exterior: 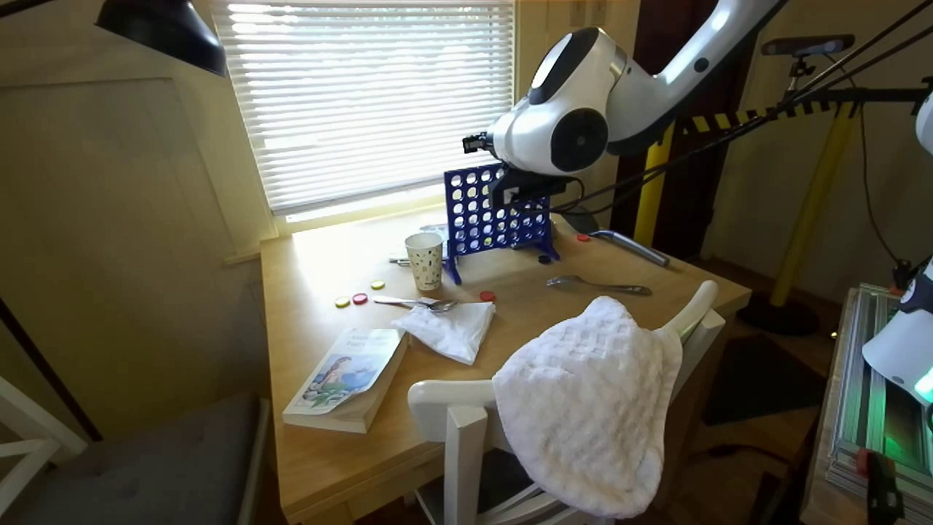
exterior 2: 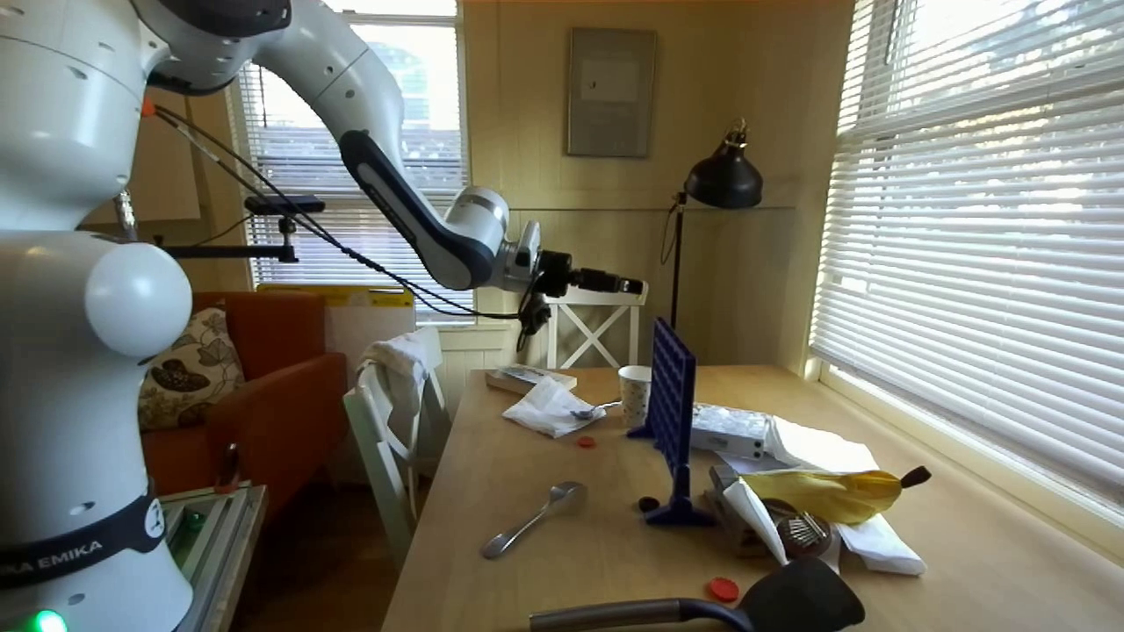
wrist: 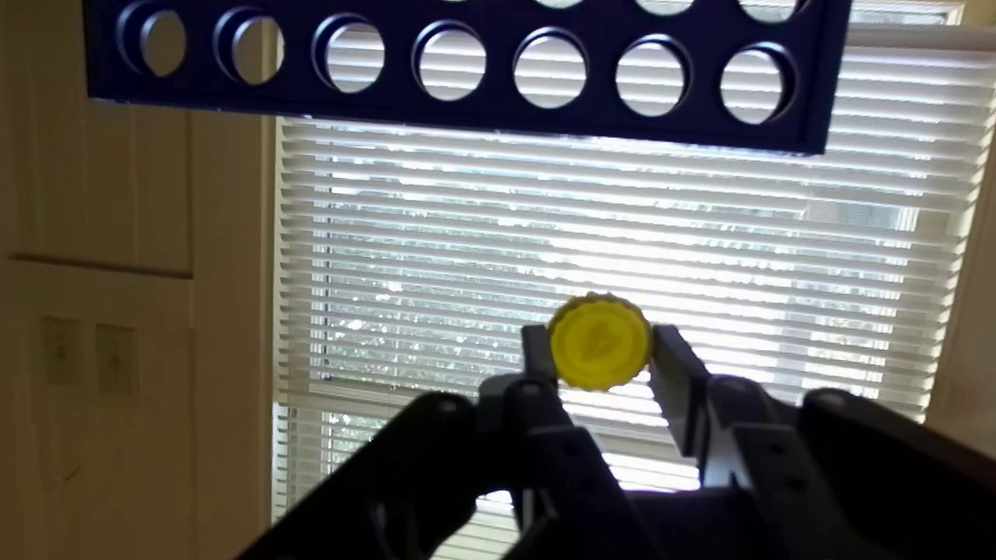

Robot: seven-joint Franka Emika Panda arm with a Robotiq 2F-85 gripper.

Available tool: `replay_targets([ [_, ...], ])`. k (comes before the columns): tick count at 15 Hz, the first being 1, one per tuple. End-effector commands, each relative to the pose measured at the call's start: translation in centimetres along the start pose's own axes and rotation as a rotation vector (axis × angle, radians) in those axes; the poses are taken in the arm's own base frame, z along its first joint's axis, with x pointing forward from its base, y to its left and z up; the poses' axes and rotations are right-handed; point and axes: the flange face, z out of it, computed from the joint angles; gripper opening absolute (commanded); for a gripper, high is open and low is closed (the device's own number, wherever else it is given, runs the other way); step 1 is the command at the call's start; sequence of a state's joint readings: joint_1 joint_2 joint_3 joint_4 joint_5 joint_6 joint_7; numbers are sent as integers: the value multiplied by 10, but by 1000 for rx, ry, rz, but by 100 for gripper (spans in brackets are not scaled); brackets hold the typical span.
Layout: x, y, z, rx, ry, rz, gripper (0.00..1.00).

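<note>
Holds a yellow disc [wrist: 600, 342] by its rim between the fingertips [wrist: 536, 351] of the gripper [wrist: 602, 350], closed in from both sides and parted no wider than the disc. Points toward the window blinds [wrist: 436, 257], higher than the blue rack [exterior 2: 673, 395] and seemingly clear of it, though hard to judge for depth. Has below, on the table [exterior 2: 606, 535], a paper cup [exterior: 424, 264] just beside the rack, then a red disc [exterior: 488, 296], a white napkin [exterior: 452, 332], a thick book [exterior: 346, 375] and, farther off, a spoon [exterior 2: 529, 523].
</note>
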State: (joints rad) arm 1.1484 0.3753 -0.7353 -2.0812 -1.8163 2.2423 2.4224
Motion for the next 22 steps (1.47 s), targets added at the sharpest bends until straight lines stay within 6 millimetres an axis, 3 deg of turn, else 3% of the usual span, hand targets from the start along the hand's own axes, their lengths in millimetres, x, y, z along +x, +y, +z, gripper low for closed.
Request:
replay_targets([
  [1,8,-1,0,0,7,11,36],
  [2,15,3,5,-12,19,8,11],
  [8,-1,8,16,-22,-49,31,11],
  [14,3,20,31,-32,-69,27,11],
  [22,5,20,41,46,-42,4,11],
])
